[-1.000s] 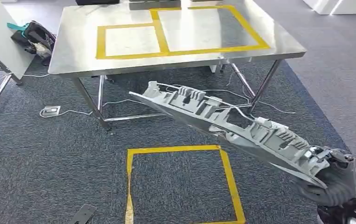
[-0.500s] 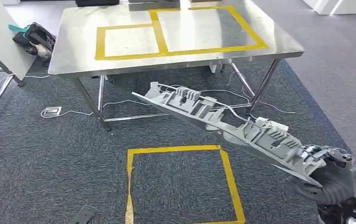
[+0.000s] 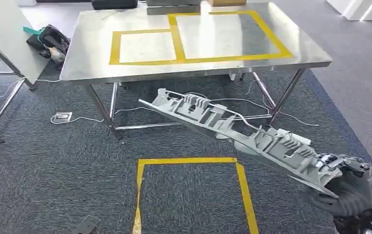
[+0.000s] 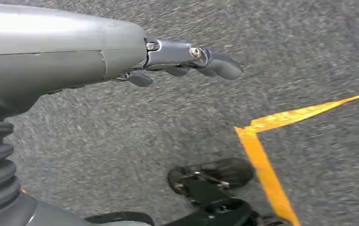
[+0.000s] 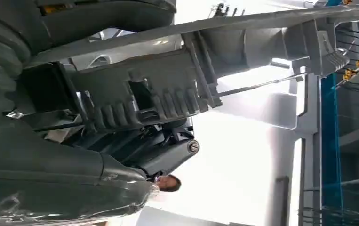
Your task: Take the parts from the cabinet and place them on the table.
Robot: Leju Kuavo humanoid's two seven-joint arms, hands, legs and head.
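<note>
- My right hand [image 3: 347, 187] grips one end of the long grey part [image 3: 237, 136], which hangs tilted over the carpet, short of the worktop [image 3: 86, 58].
- My left hand [image 4: 187, 59] holds nothing, fingers loosely extended.

Light grey ribbed part [image 3: 237, 136]; silver table [image 3: 96, 63], yellow tape rectangles [image 3: 176, 39]; dark grey carpet [image 3: 47, 165]

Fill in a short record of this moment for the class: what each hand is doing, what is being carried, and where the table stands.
right hand: grips one end of the long grey plastic part
part: held in the air above the carpet, not yet on the table
left hand: holds nothing, hangs over the carpet
table: steel, ahead of the robot, marked with yellow tape rectangles
</note>
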